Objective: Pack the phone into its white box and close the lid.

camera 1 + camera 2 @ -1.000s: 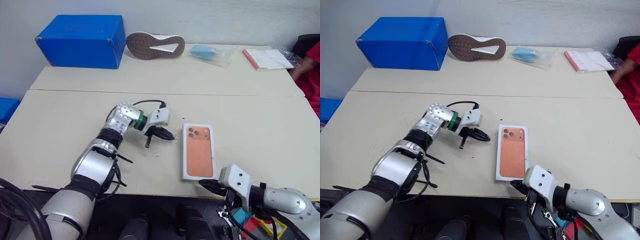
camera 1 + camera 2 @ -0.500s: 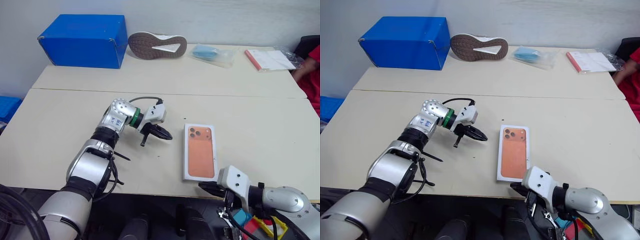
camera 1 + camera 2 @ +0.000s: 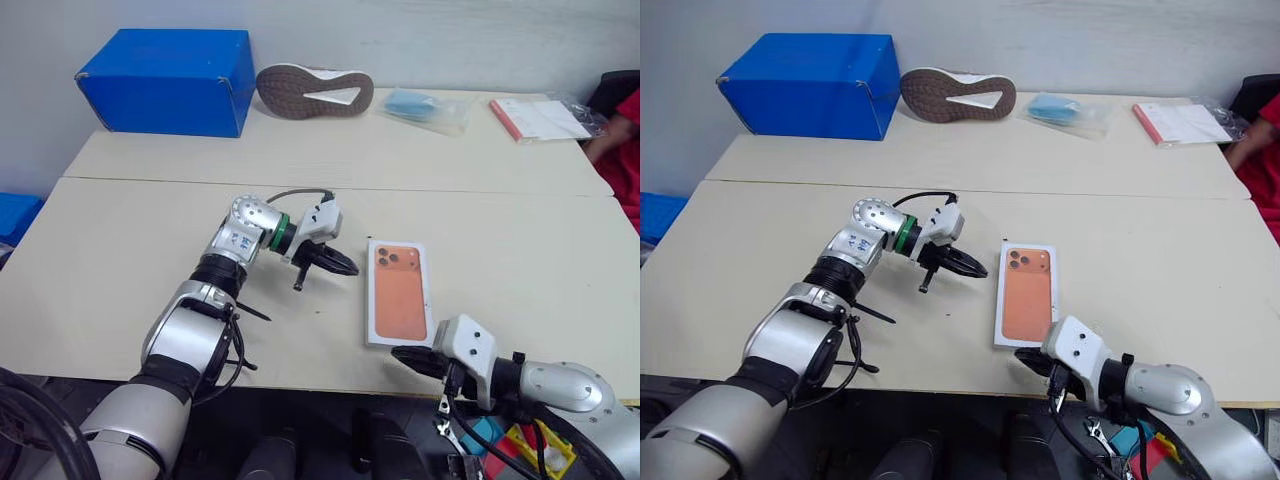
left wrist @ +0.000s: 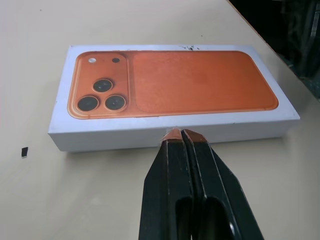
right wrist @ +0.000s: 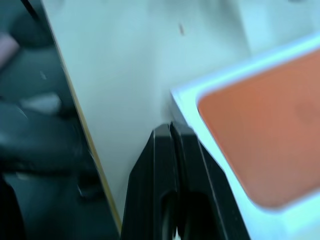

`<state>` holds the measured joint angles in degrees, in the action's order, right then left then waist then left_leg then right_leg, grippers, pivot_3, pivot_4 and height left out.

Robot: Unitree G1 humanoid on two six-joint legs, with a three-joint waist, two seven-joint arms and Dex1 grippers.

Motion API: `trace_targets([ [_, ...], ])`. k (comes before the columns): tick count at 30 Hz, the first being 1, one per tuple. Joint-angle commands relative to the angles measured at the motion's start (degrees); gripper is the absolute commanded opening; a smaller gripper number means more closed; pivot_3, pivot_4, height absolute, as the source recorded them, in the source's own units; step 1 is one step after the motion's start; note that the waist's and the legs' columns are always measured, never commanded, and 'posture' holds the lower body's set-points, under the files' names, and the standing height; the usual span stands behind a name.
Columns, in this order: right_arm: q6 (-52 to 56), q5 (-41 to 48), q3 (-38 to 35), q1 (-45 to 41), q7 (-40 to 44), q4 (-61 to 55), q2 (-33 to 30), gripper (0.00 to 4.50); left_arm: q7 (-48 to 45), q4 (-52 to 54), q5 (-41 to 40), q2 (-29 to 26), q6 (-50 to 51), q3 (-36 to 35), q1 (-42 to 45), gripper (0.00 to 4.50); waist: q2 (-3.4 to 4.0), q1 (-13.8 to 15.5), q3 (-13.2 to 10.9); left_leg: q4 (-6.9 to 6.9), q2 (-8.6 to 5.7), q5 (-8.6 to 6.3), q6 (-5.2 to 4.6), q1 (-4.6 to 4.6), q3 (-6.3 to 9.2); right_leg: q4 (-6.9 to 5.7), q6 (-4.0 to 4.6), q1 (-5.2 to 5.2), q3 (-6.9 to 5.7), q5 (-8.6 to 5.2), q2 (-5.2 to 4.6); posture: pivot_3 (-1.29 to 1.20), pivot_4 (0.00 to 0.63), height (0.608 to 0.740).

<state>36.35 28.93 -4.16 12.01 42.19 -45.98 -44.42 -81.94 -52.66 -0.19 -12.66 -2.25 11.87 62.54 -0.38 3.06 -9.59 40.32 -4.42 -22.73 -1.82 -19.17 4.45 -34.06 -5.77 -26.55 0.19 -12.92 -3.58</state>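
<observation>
The lid (image 3: 398, 292), white with an orange phone picture on top, lies flat on the near table, covering what is under it. The phone and the white box are hidden. My left gripper (image 3: 350, 268) is shut and empty, its tips pointing at the lid's left side wall (image 4: 170, 135) with a narrow gap. At the table's front edge, my right gripper (image 3: 397, 353) is shut and empty. Its tips sit right at the lid's near left corner (image 5: 182, 97); whether they touch is unclear.
On the far table stand a big blue box (image 3: 165, 80), an upturned shoe (image 3: 312, 90), a blue bagged item (image 3: 425, 105) and a booklet in plastic (image 3: 535, 117). A person in red (image 3: 625, 130) sits at the far right. The table edge (image 5: 85, 135) runs beside my right gripper.
My left gripper has edged right, closer to the lid's side. My right gripper has risen a little toward the lid's near corner. The lid has moved a little toward the back of the table.
</observation>
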Motion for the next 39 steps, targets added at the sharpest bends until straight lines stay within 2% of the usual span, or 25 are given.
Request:
trace_targets([
  [1, 3.4, 4.7, -4.6, -2.9, -3.3, 0.4, 2.0, 0.01, 2.6, 0.0, -0.7, 2.9, -0.2, -0.4, 2.2, 0.00, 0.00, 0.0, 0.0, 0.00, -0.02, 0.00, -0.01, -0.01, 0.00, 0.01, -0.03, 0.00, 0.01, 0.02, -0.02, 0.00, 0.150, 0.740],
  [9, 5.2, -1.7, -1.1, -6.1, -9.3, 7.5, 3.2, 0.01, 13.4, -9.8, 4.8, 9.8, -5.3, 2.2, 5.1, 0.00, -0.01, -0.1, 0.0, 0.00, -0.04, 0.00, -0.04, -0.02, -0.10, 0.01, -0.05, -0.04, 0.08, 0.04, -0.01, 0.00, 0.150, 0.740],
  [14, 6.5, -4.1, 1.6, -6.4, -10.5, 10.0, 3.1, 0.01, 17.8, -14.9, 9.9, 10.5, -7.9, 5.2, 5.2, 0.00, -0.05, -0.2, 0.1, 0.00, -0.03, 0.00, -0.04, 0.06, -0.20, -0.07, -0.05, -0.03, 0.15, 0.04, 0.01, 0.00, 0.150, 0.740],
  [18, 5.6, -5.4, 3.2, -6.3, -11.1, 11.1, 3.9, 0.01, 19.7, -16.9, 12.3, 9.8, -9.0, 6.9, 4.8, 0.00, -0.40, -0.2, 0.6, 0.00, -0.02, 0.00, -0.03, 0.20, -0.19, -0.05, -0.05, 0.07, 0.17, 0.04, 0.01, 0.00, 0.150, 0.740],
  [22, 4.9, -6.1, 3.4, -6.2, -11.3, 11.2, 4.8, 0.01, 20.1, -18.0, 12.5, 9.0, -9.1, 6.6, 4.7, 0.00, -0.49, -0.3, 0.9, -0.02, -0.02, -0.02, -0.05, 0.52, -0.22, 0.10, -0.05, 0.38, 0.22, 0.04, 0.01, 0.00, 0.150, 0.740],
  [24, 3.5, -6.4, 3.2, -5.8, -10.8, 10.9, 5.0, 0.01, 19.1, -17.9, 11.2, 8.6, -8.4, 5.5, 4.8, 0.00, -0.45, -0.3, 0.9, -0.27, 0.03, -0.06, -0.10, 1.02, -0.22, 0.28, -0.03, 0.88, 0.21, 0.02, 0.03, 0.00, 0.150, 0.740],
  [29, -1.7, -3.8, -1.8, -5.7, -8.4, 8.1, 5.5, 0.01, 10.8, -14.5, 4.7, 5.3, -3.9, -0.4, 4.9, 0.00, -0.38, -1.0, 0.9, -0.28, 0.08, -0.12, -0.13, 1.01, -0.22, 0.13, -0.02, 0.87, 0.21, 0.01, 0.07, 0.00, 0.150, 0.740],
  [32, -2.6, 0.9, -7.4, -4.7, -3.6, 6.3, 3.5, 0.00, 4.0, -8.9, 1.5, -0.3, -1.2, -2.9, 3.2, 0.59, -0.28, -1.5, 0.8, -0.27, 0.07, -0.11, -0.13, 0.80, -0.21, 0.11, -0.02, 0.65, 0.19, 0.02, 0.06, 0.00, 0.150, 0.740],
  [33, -2.7, 3.0, -10.7, -3.6, -0.4, 5.8, 1.6, 0.17, -0.1, -4.7, -0.3, -3.5, 1.3, -3.8, 1.3, 0.89, -0.28, -1.7, 0.8, -0.27, 0.07, -0.11, -0.13, 0.71, -0.22, 0.06, -0.02, 0.53, 0.20, 0.02, 0.06, 0.00, 0.150, 0.740],
  [35, -2.7, 5.9, -15.1, -1.8, 4.3, 5.7, -1.2, 0.58, -5.0, 1.9, -2.6, -7.7, 5.7, -4.6, -1.7, 1.53, -0.22, -1.8, 0.8, -0.26, 0.08, -0.11, -0.11, 0.48, -0.27, -0.03, -0.01, 0.21, 0.23, 0.01, 0.05, 0.00, 0.150, 0.740],
  [37, -2.5, 9.7, -21.8, 0.6, 11.6, 7.1, -5.4, 1.30, -9.2, 14.6, -7.7, -15.5, 13.6, -4.9, -7.6, 2.22, -0.18, -1.8, 0.8, -0.23, 0.11, -0.11, -0.10, 0.27, -0.25, -0.03, -0.01, 0.00, 0.20, 0.02, 0.07, 0.00, 0.150, 0.740],
  [39, -2.0, 12.4, -27.6, 1.5, 17.6, 10.4, -9.0, 1.81, -10.6, 26.4, -12.6, -22.9, 21.9, -5.6, -13.3, 2.68, -0.09, -2.0, 0.8, -0.22, 0.13, -0.11, -0.09, 0.20, -0.25, -0.02, -0.01, -0.04, 0.29, 0.01, 0.05, 0.00, 0.150, 0.740],
])
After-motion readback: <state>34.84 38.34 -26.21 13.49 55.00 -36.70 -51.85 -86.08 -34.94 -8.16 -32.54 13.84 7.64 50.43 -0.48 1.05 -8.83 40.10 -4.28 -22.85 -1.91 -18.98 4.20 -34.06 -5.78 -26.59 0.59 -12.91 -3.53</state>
